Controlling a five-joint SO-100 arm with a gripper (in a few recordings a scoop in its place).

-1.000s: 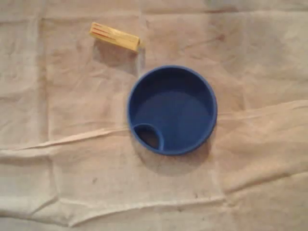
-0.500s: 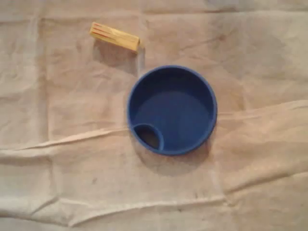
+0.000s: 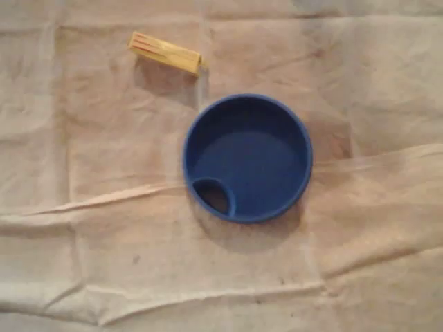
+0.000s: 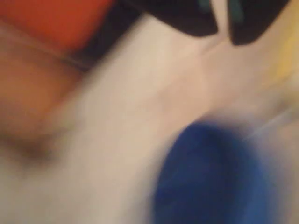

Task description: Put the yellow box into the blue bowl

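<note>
Yellow box (image 3: 165, 52) is laid on the cloth-covered desk (image 3: 104, 263), up and to the left of the blue bowl (image 3: 247, 158), with wrinkled cloth between. The tool (image 4: 223, 37) is blurred; its opening cannot be told.

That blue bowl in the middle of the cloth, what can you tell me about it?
The blue bowl is round, deep blue and plastic-looking, with a raised rim and a flat floor. A small round pocket sits inside its lower-left edge in the overhead view. It stands upright and empty on the wrinkled beige cloth, which is all that touches it. The yellow box lies apart, up and to the left.
</note>
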